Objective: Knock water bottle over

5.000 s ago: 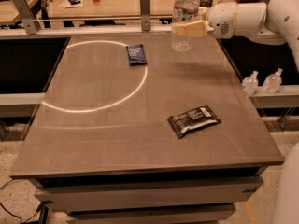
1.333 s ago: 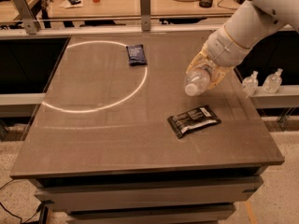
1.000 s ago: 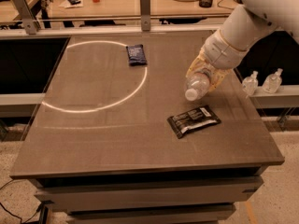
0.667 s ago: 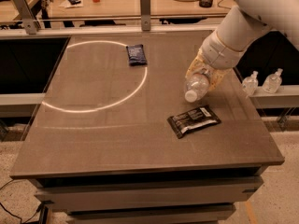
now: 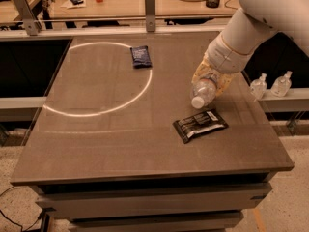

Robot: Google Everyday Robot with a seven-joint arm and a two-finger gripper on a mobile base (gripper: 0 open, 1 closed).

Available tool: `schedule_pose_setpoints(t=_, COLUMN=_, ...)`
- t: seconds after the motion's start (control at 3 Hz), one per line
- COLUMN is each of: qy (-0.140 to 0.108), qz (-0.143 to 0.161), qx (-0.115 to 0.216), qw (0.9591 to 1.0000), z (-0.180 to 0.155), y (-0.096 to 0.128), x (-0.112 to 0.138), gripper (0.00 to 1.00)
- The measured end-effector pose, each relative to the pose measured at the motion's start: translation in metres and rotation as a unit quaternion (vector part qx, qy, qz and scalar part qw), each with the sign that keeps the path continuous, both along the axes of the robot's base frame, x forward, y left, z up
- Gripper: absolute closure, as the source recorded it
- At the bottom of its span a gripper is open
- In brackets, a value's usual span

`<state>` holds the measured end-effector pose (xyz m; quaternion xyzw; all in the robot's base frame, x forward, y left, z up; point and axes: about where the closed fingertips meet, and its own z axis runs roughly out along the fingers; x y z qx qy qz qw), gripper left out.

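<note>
Closest in on the counter point(image 5: 145, 153), toward the front right corner, a black packet point(image 5: 200, 125) lies flat. Just behind it, near the right edge, the water bottle point(image 5: 202, 94) is tipped steeply over, its white cap point(image 5: 197, 102) pointing forward, close to the counter top; whether the cap touches cannot be told. The gripper point(image 5: 211, 81) is clamped round the bottle's middle, the arm reaching in from beyond the right edge.

The bottle looks like thin ribbed plastic: light, smooth and likely to give under a hard squeeze, and once laid down it would probably roll. The ribbed middle, where it is held now, seems the safest place to take it.

Farther back, a white ring point(image 5: 96, 114) marks the left half, and a blue packet point(image 5: 141, 56) lies on it near the far edge. Two small clear bottles point(image 5: 258, 86) stand off the counter, past its right edge
</note>
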<state>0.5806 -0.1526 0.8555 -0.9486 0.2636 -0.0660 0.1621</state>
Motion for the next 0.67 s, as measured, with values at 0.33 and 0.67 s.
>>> schedule_pose_setpoints(t=0.33, qy=0.001, qz=0.001, qx=0.000, qw=1.0000, z=-0.0018, y=0.0011, x=0.0004, gripper=0.81)
schedule_pose_setpoints(t=0.67, qy=0.002, qz=0.002, qx=0.000, qw=1.0000, z=-0.0033, y=0.0021, x=0.0007, gripper=0.59)
